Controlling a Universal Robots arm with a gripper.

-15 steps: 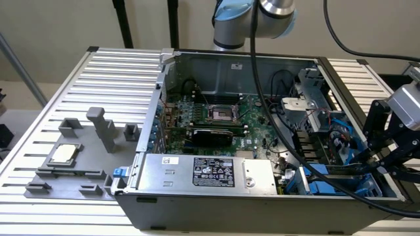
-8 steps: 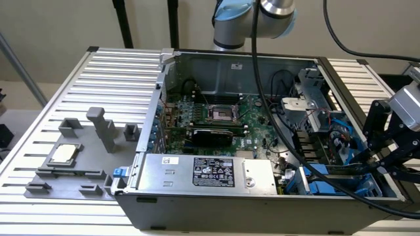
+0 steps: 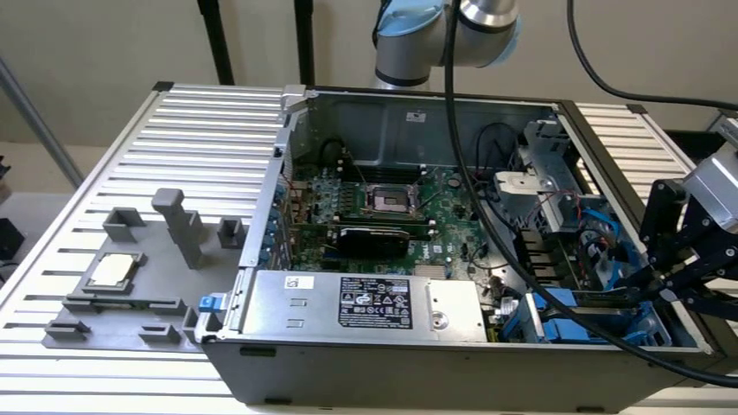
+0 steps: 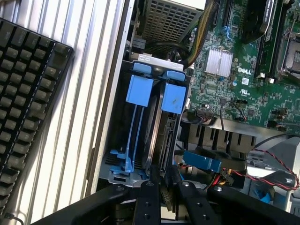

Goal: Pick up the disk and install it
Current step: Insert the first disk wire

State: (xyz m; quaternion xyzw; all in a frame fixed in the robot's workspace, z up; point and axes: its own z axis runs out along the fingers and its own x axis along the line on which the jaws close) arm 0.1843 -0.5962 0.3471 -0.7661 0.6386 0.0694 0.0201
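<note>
Since everything turns on how claw and disk line up, that gets covered first. The claw's fingers are set narrow, with one seen on each flat face of the disk's near end, so it looks gripped rather than just straddled. Not a wide gap at all, only about the thickness of the disk.

The disk is stood on edge in the bay. Its long axis runs straight away from the claw, down into the bay, and its blue tab is at the far end. So the disk lies dead ahead of the claw, in line with the fingers and not off to either side.

Just beside it in the bay, a second blue carrier is parked parallel. The two are close, though whether they touch can't be told.

In the exterior view the claw is seen at the bay corner of the case, with the disk pointed inward.
</note>
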